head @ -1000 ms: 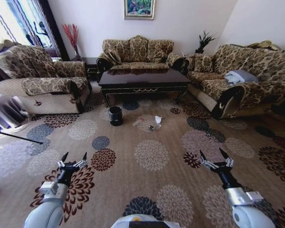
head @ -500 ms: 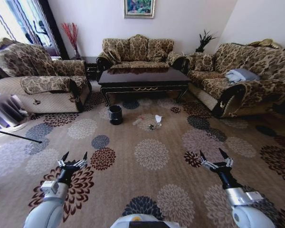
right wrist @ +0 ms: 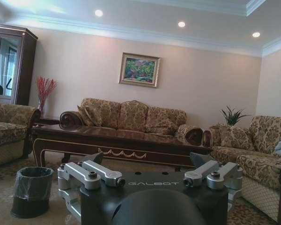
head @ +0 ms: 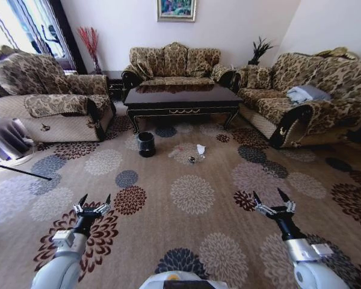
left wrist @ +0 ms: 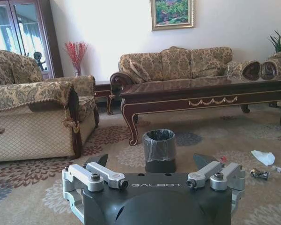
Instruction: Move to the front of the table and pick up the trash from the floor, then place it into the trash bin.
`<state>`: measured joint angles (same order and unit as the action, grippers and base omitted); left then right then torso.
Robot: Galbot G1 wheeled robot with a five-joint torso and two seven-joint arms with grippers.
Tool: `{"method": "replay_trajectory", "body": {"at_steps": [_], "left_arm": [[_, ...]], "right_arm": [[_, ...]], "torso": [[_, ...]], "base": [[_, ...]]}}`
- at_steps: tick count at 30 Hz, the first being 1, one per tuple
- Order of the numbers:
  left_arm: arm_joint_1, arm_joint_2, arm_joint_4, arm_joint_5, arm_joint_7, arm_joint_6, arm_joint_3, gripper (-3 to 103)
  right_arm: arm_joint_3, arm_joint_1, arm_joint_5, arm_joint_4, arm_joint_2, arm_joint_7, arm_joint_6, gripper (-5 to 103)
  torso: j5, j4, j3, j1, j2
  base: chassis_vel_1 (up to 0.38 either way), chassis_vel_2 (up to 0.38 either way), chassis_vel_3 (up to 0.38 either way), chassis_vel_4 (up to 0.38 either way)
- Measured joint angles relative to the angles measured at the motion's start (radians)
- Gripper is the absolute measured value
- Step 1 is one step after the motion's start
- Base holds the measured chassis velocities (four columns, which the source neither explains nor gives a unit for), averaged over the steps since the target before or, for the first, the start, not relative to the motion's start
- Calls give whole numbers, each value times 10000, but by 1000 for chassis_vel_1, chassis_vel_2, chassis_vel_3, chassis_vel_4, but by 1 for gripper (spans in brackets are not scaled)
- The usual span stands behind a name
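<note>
A: Where does the trash lie relative to the grippers?

B: Well ahead of both, on the floor just in front of the table. Left gripper and right gripper are held low and forward over the carpet, fingers apart on each, nothing between them.

A: Which arm is nearer?

B: Too far off to matter much. In the head view the litter sits roughly on the centerline, slightly right of it, so I'd judge the right arm marginally favored. The trash bin is left of the litter, near the table's front left leg, so the left arm is closer to that.

A: What's in the pile?

B: Crumpled white paper, soft and irregular, no clear long axis. Beside it a small dark crushed piece and a tiny white scrap. A bit of red shows behind the left gripper's right finger; can't tell what it belongs to.

A: Bin?

B: Small round black bucket, upright, thin plastic liner folded over the rim. Open top.

A: Surfaces?

B: Patterned carpet with round flower medallions, so light scraps partly blend in. Table is glossy dark wood, gold scroll on the front rail, curved legs.

A: Status?

B: My read: the approach is not finished, nothing picked.
</note>
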<state>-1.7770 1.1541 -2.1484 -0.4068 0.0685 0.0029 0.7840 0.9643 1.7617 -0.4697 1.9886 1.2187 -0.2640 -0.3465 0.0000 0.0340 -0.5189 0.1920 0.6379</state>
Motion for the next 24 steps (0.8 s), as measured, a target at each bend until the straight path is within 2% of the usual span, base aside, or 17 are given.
{"method": "replay_trajectory", "body": {"at_steps": [24], "left_arm": [[-123,25,25,18,20,-72,23,100]], "right_arm": [[-34,-18,29,0,37,-13,-8,100]], "torso": [[0,0,578,-393,-970]], "base": [[0,0,0,0]]}}
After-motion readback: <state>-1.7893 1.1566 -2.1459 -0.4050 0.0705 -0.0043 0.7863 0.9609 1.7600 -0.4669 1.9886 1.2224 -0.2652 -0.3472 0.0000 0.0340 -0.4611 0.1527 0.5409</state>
